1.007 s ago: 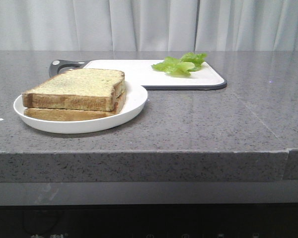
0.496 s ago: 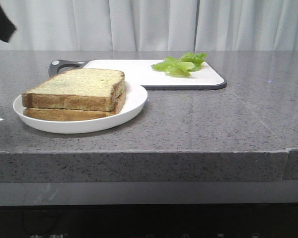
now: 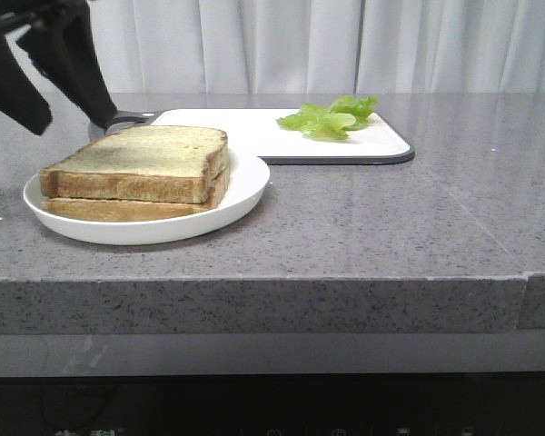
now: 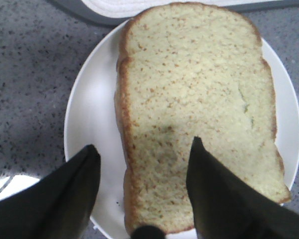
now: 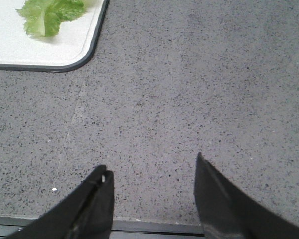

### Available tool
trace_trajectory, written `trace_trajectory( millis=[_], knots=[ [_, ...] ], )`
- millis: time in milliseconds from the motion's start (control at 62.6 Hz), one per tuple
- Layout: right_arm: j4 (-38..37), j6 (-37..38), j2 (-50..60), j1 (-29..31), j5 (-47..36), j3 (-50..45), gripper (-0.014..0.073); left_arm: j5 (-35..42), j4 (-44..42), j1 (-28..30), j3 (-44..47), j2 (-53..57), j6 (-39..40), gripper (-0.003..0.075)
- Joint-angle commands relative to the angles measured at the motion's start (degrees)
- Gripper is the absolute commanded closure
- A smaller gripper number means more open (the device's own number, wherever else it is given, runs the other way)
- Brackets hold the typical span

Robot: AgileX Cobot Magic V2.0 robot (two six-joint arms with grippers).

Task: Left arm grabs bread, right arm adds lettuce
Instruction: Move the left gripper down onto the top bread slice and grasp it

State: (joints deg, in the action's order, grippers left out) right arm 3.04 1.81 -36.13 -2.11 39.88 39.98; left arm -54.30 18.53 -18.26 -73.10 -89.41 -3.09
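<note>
The bread (image 3: 141, 162), a thick toasted slice, lies on top of a thinner slice (image 3: 118, 210) on a white plate (image 3: 247, 193) at the left. My left gripper (image 3: 73, 125) hovers open above and behind the plate's left side. In the left wrist view its fingers (image 4: 77, 186) straddle the bread's (image 4: 194, 94) crust edge from above, one over the plate (image 4: 92, 109), one over the bread face, with the gripper (image 4: 143, 144) holding nothing. The lettuce (image 3: 331, 118) lies on the white cutting board (image 3: 245, 132). My right gripper (image 5: 151, 163) is open over bare counter, away from the lettuce (image 5: 50, 15).
The cutting board (image 5: 65, 50) has a dark rim and a grey handle (image 3: 127, 118) just behind the plate. The grey speckled counter's front edge (image 3: 254, 282) runs across the front view. White curtains hang behind.
My left gripper has come in from the upper left and moved down and right toward the plate. Bread, plate and lettuce have not moved.
</note>
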Motion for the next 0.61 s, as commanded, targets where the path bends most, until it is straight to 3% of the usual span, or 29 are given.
trace_trajectory(
  millis=[0, 336, 591],
  knots=[
    [0.00, -0.03, -0.36, 0.33, -3.38, 2.03, 0.0197, -0.31, 1.84, 0.17, -3.75, -0.42, -0.90, 0.0371],
    [0.00, -0.03, -0.36, 0.33, -3.38, 2.03, 0.0197, -2.87, 13.99, 3.51, -5.26, -4.18, -9.97, 0.0374],
    [0.00, -0.03, -0.36, 0.33, -3.31, 2.03, 0.0197, -3.25, 14.48, 3.69, -5.26, -5.30, -10.71, 0.0374]
  ],
)
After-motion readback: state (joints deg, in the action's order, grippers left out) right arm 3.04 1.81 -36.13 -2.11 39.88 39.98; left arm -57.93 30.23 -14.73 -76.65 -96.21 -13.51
